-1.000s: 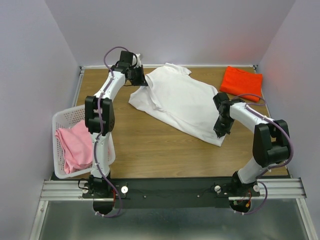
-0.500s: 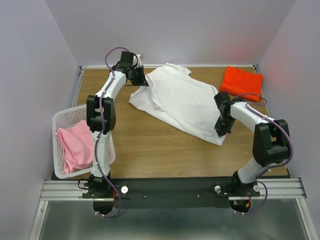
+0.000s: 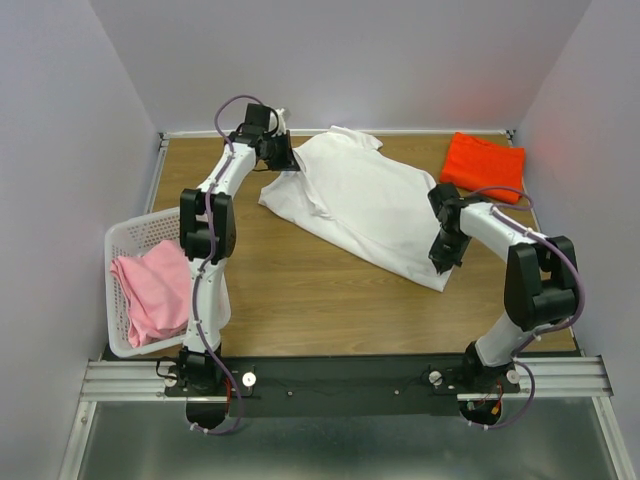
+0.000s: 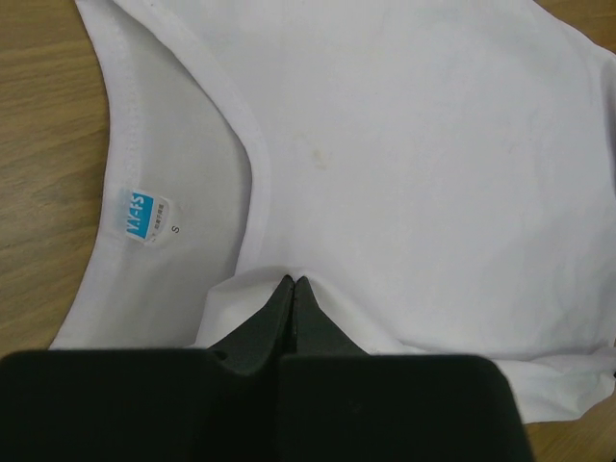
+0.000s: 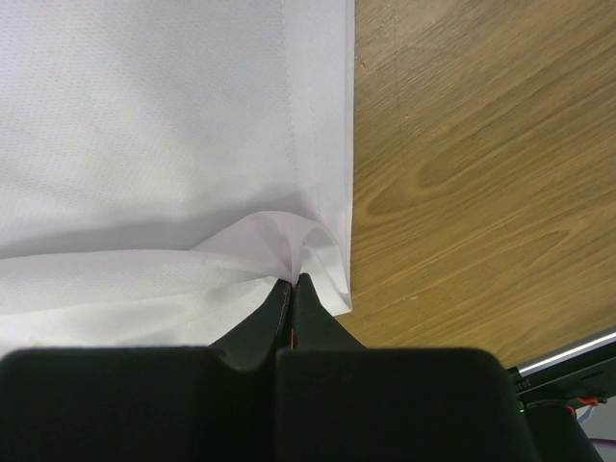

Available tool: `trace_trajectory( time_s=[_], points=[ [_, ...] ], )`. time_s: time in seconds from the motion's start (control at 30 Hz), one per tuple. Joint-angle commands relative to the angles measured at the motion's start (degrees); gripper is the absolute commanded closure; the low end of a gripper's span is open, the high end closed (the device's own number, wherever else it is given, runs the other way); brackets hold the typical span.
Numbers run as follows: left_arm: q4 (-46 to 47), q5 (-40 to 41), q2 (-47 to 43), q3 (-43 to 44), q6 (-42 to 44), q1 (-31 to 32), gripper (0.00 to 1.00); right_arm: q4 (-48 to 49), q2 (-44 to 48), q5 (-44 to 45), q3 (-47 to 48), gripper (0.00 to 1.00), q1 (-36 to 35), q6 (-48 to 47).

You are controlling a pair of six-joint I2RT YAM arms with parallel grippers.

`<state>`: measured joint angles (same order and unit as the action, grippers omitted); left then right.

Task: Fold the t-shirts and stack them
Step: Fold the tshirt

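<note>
White t-shirt (image 3: 365,205) lies on wooden table (image 3: 300,285) between lilac walls (image 3: 60,150).

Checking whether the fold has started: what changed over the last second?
The left gripper, shut on the white shirt, shifted slightly right, and the shirt's left edge followed. Nothing was taken or released. The right gripper, shut on the shirt's hem, the orange shirt and the pink shirt in the basket stayed put.
</note>
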<state>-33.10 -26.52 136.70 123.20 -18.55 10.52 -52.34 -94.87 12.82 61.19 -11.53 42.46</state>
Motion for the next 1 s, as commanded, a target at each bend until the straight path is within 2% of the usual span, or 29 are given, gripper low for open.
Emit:
trace_trajectory(
  time_s=[0.0,0.37,0.4,0.43,0.47,0.53,0.57,0.6,0.67,0.7,0.8,0.97],
  points=[
    [1.0,-2.4,2.5,2.2,-0.3,0.1,1.00,-0.6,-1.3,2.5,1.7,1.00,0.4,0.9],
    [2.6,-1.9,3.7,2.5,-1.9,0.1,1.00,-0.7,-2.7,3.6,3.3,0.99,0.4,1.0],
    [3.1,-1.6,3.6,2.9,-2.3,0.1,0.89,-1.2,-2.4,3.9,3.6,0.98,0.4,1.1],
    [3.2,-1.3,3.6,3.1,-2.5,0.1,0.82,-1.5,-2.3,4.2,3.8,0.95,0.5,1.3],
    [3.5,-1.0,3.4,3.4,-2.8,0.1,0.69,-1.8,-2.1,5.0,3.9,0.86,0.5,1.8],
    [3.7,0.5,2.9,4.0,-2.8,0.1,0.59,-2.9,-1.0,6.1,4.1,0.76,0.5,2.6],
    [3.7,1.0,2.5,4.0,-2.8,0.1,0.57,-3.1,-0.6,6.6,4.2,0.69,0.5,2.6],
    [3.9,1.5,1.6,3.9,-2.7,0.1,0.55,-3.5,-0.1,7.6,4.4,0.56,0.5,3.0],
    [4.3,2.6,-0.2,3.0,-2.1,0.1,0.54,-4.1,1.1,8.5,4.8,0.42,0.5,3.2],
    [4.6,2.6,-1.0,1.3,-1.8,0.1,0.54,-4.2,1.4,8.6,4.9,0.38,0.5,3.2],
    [5.4,2.2,-3.9,-2.2,-0.6,0.1,0.54,-4.1,2.3,8.4,5.2,0.30,0.5,2.0],
    [5.5,2.3,-8.0,-12.5,2.9,0.1,0.55,-2.4,4.2,6.0,3.0,0.32,0.4,0.7]
  ],
)
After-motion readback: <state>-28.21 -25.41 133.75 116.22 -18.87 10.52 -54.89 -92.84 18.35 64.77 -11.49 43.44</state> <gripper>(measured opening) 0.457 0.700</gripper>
